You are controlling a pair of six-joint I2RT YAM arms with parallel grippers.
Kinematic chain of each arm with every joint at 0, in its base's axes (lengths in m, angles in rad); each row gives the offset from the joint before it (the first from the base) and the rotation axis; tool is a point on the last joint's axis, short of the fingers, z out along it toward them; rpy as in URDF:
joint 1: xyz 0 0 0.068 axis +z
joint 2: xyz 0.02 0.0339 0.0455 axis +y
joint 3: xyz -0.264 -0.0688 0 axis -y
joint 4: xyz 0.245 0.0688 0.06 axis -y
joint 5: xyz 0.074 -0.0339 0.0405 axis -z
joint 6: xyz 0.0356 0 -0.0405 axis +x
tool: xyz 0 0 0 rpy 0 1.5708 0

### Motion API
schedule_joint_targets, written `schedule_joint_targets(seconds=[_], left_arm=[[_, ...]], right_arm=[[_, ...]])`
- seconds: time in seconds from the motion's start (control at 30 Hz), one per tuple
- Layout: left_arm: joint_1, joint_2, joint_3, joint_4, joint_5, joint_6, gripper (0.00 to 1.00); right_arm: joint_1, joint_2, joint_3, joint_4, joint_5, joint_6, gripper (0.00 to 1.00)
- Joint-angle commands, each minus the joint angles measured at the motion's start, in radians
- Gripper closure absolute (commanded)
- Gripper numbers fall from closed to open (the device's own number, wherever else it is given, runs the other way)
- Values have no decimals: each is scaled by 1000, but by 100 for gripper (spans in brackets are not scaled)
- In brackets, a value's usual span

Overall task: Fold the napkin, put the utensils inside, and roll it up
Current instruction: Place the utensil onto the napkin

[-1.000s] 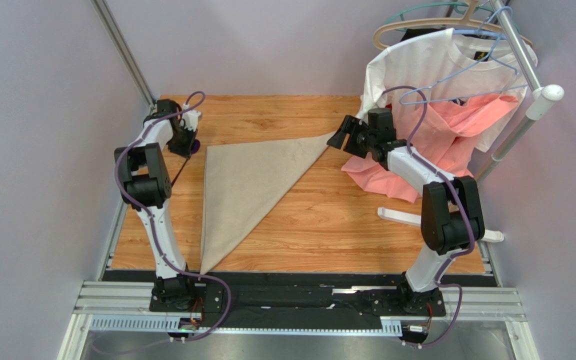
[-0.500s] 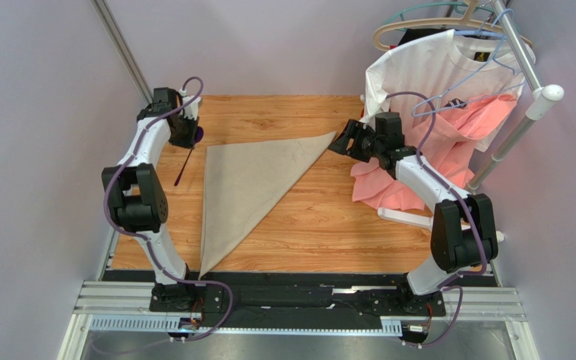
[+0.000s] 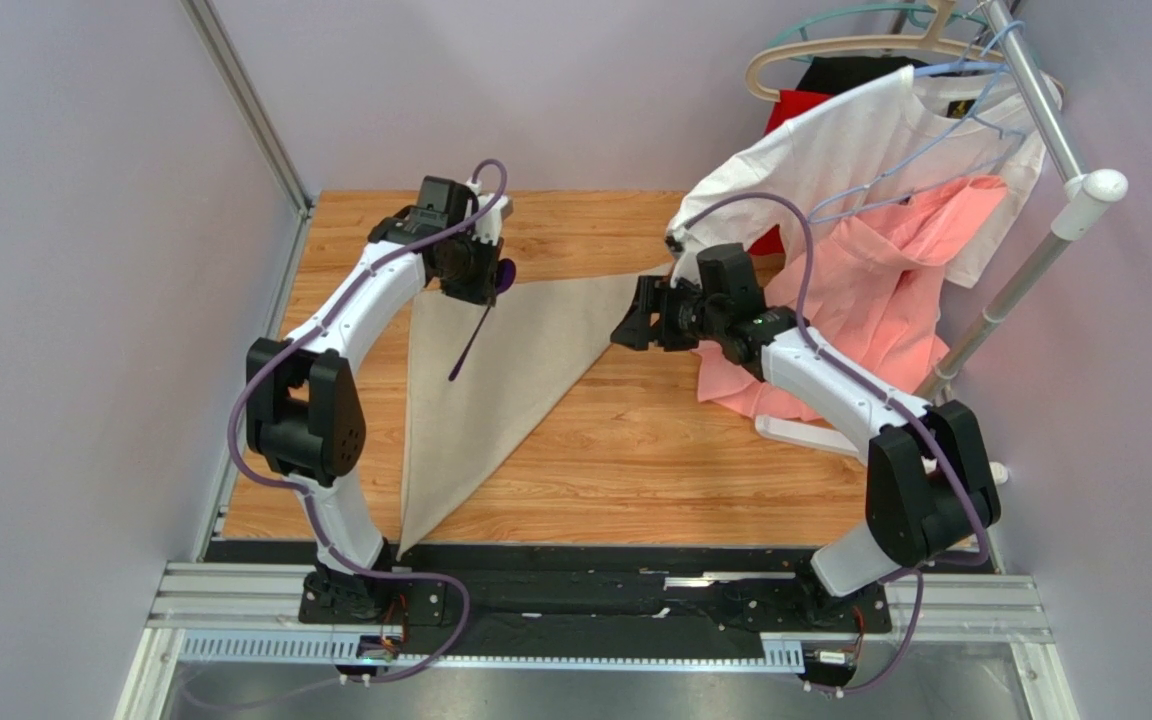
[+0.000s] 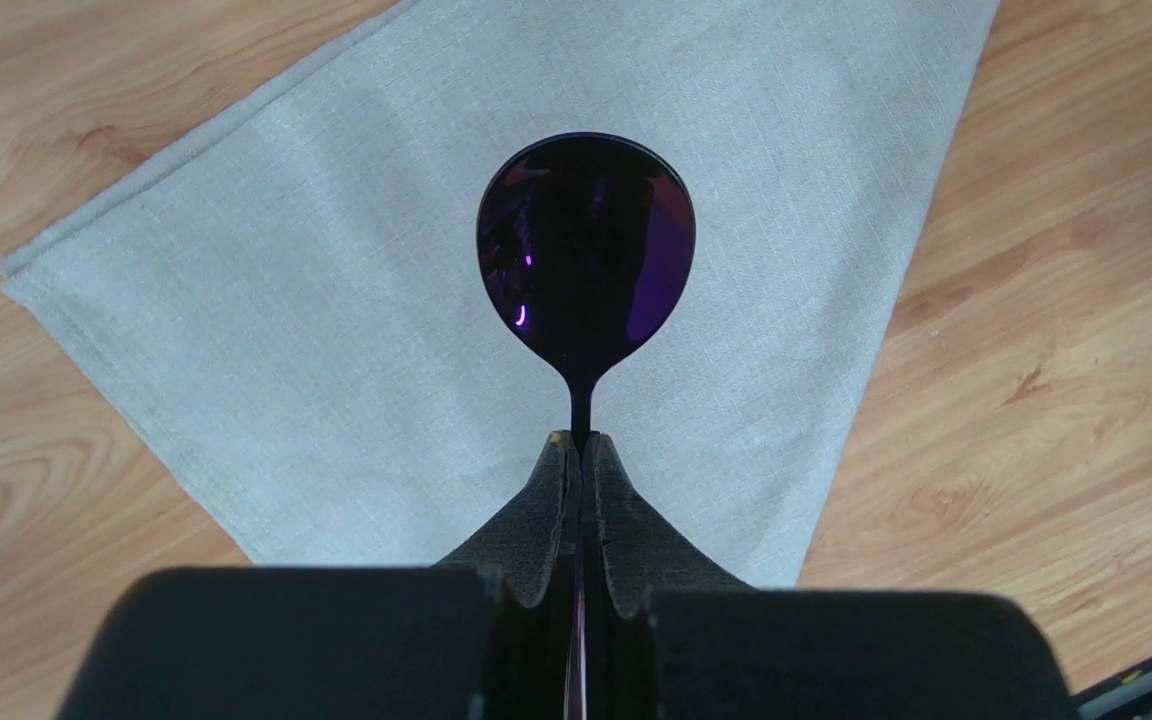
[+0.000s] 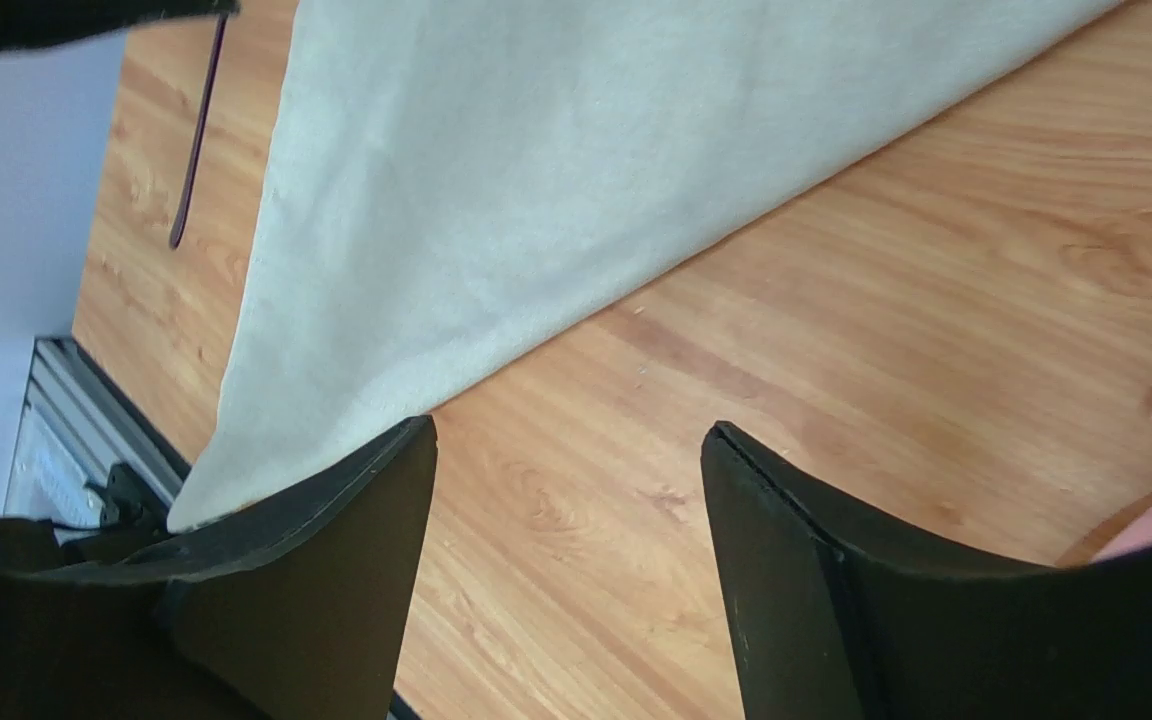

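Utensil-placing step: napkin (image 3: 492, 375) folded to a triangle, flat on table (image 3: 657, 450); left gripper (image 4: 579, 443) pinching purple spoon (image 4: 585, 255) above it; right gripper (image 5: 567, 435) spread, empty, near its right corner; next move likely lowering and release onto cloth.

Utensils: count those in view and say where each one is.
1. A purple spoon is clamped in the left gripper, held over the folded napkin. Any others may be hidden or out of view.

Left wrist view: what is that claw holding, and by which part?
The left claw is shut on the purple spoon, pinching its thin handle just behind the bowl, above the napkin.
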Motion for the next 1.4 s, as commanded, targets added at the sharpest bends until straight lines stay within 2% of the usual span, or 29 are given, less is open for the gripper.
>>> schedule_joint_targets(seconds=[0.0,0.07,0.17,0.37,0.6,0.87,1.07,1.37], left_arm=[[16,-53,-25,40,16,-95,100],[7,-57,-57,66,22,-125,100],[-64,-25,-59,87,23,-132,100],[-186,61,-17,66,53,-83,100],[-263,119,-17,98,21,19,100],[-275,216,32,66,-33,88,100],[-275,253,47,66,-14,107,100],[-289,259,30,53,-1,78,100]], right_arm=[[64,-60,4,-14,7,-45,31],[83,-103,-12,-15,41,-40,31],[114,-190,-32,-45,96,-41,31],[124,-409,-112,-109,183,-38,31],[124,-538,-163,-167,272,-46,31],[123,-565,-215,-154,259,-18,31],[123,-600,-238,-157,271,-20,30],[123,-589,-235,-157,274,-11,30]])
